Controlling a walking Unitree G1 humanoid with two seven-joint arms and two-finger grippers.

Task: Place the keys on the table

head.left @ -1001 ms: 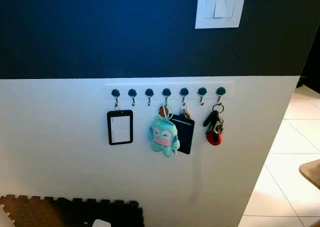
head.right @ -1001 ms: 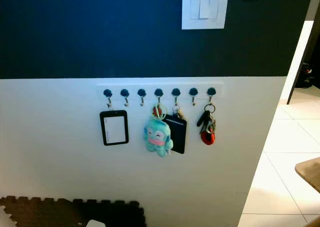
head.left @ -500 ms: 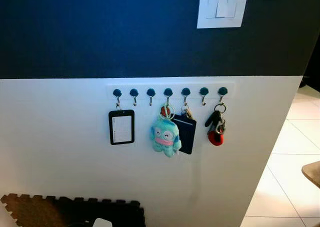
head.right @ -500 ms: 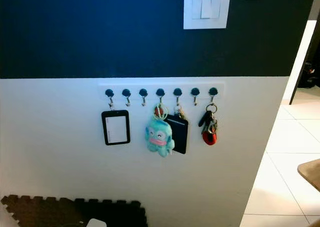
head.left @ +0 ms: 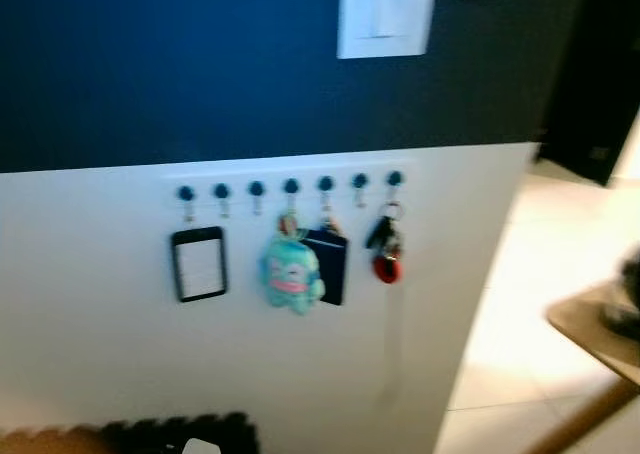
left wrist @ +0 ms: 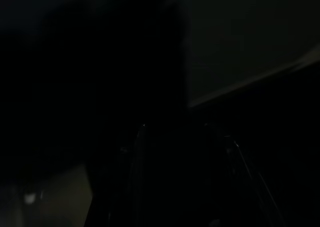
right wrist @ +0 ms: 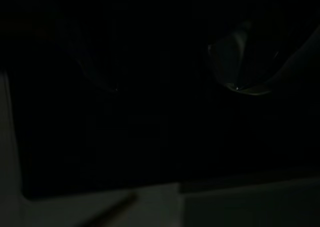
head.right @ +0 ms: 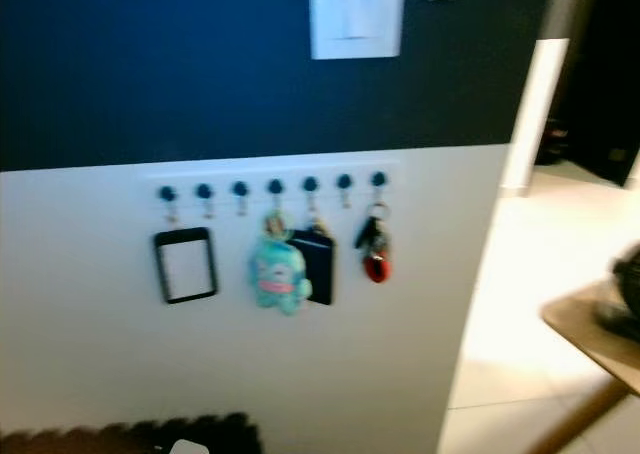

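Keys with a black fob and red tag [head.left: 385, 255] hang from the rightmost hook of a white wall rail [head.left: 290, 186]; wooden surface [head.left: 590, 326] stands well apart. Claw state cannot be told.

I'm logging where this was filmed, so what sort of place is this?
Probably a home entryway or hallway: a hook rail on the wall holds keys, a plush charm and a badge holder, with a light switch above and tiled floor.
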